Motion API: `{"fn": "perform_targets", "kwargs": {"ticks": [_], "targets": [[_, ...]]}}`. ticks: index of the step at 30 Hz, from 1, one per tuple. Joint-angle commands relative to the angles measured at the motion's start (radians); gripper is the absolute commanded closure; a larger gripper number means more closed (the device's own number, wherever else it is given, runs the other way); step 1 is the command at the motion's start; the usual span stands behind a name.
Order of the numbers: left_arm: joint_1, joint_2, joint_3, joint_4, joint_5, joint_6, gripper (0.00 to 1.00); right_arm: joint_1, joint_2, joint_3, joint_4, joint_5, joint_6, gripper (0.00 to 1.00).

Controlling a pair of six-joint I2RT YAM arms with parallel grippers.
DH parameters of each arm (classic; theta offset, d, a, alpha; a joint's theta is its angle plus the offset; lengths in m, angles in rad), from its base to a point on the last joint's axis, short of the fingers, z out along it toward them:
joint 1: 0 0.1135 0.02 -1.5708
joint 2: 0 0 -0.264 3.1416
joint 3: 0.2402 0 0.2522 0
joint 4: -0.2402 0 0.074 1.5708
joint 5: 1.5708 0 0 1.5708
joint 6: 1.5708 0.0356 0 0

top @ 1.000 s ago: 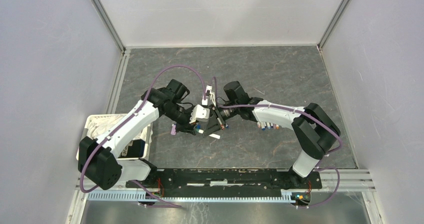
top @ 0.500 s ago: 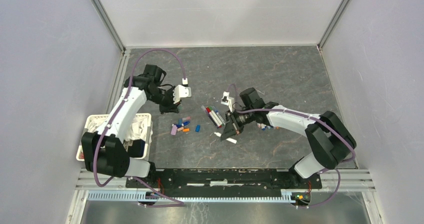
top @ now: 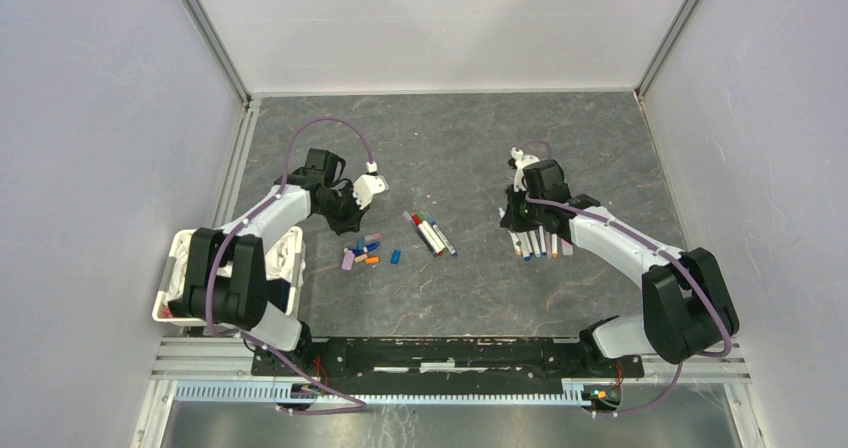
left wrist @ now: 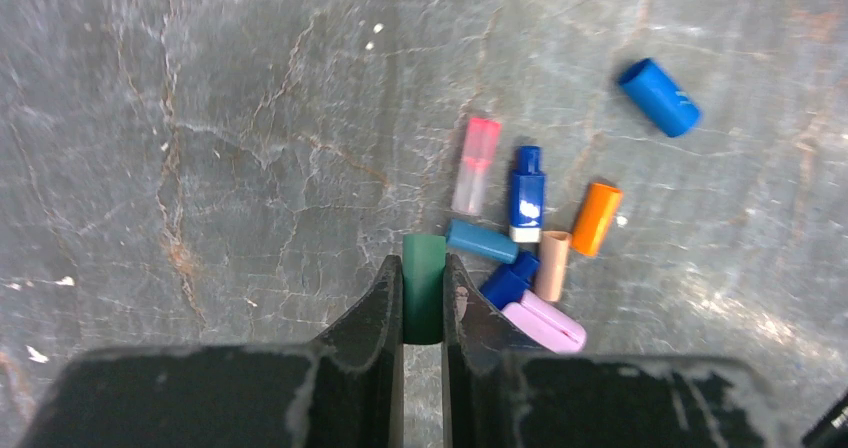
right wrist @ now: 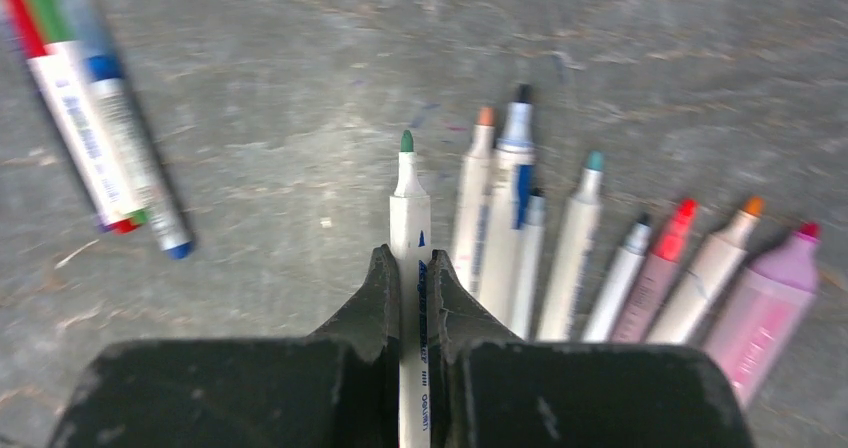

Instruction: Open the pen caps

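We have the left tool (left wrist: 424,268) clenched on a green cap (left wrist: 424,303), held between its jaws just beside the heap of loose caps (left wrist: 530,238) on the bench (left wrist: 200,118). We cannot tell whether the cap touches the surface. The right tool (right wrist: 415,268) grips a green-tipped pen (right wrist: 408,193) by its white barrel, bare tip pointing away, just beside the row of uncapped pens (right wrist: 590,253). We judge that both arms are at the put-down step, with a few capped pens (right wrist: 95,128) lying well apart from the row and not yet opened. The risks come from the release. A round cap let go above the bench may bounce or roll away from the heap, or knock its neighbours apart. The pen, if set down crooked, may land across the nearest barrel or roll, and its bare tip may mark the bench. The capped pens lie pressed together, so a careless grab at one could scatter the others.
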Motion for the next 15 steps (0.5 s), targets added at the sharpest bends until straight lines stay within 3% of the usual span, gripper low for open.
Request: {"fn": "perform_targets", "kwargs": {"ticks": [1,5,15], "targets": [[-0.002,0.003,-0.024,0.093,-0.019,-0.078,0.78,-0.020,-0.010,-0.031,0.029,0.195,0.020,1.00],[-0.002,-0.001,-0.041,0.077,0.007,-0.063,0.66,-0.023,0.022,-0.048,0.052,0.232,0.020,0.95],[-0.001,-0.014,-0.018,-0.043,0.112,0.006,0.60,-0.024,0.057,-0.054,0.063,0.248,0.007,0.69]]}}
